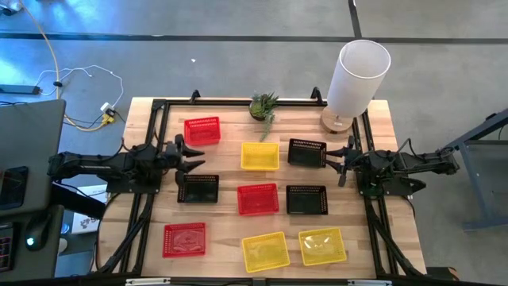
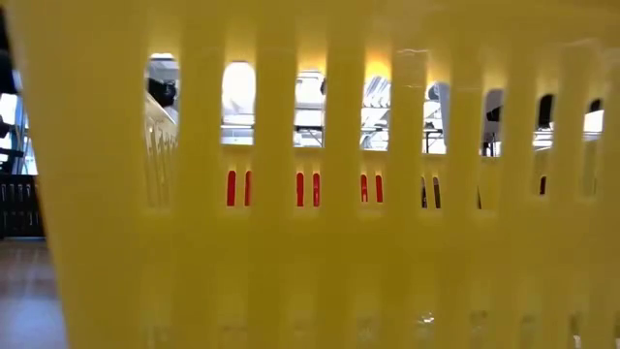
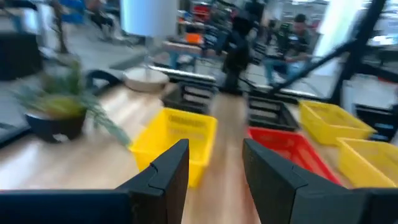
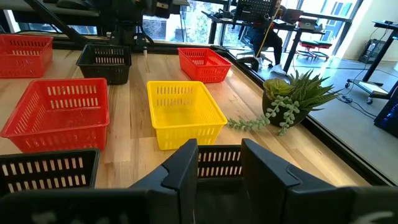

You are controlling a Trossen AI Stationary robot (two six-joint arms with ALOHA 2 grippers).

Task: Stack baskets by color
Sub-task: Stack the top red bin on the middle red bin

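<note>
A yellow basket [image 2: 310,194] fills the low view, hiding most of the table.

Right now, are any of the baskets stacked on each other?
No, in the high view all nine baskets lie singly on the table, none nested in another.

Overhead looks straight down; low view pressed against yellow basket [image 2: 310,242], probably front one.

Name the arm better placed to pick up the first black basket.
Right, probably: its end effector hangs open just beside a black basket. The left end effector, open too, sits between a red basket and another black one.
</note>
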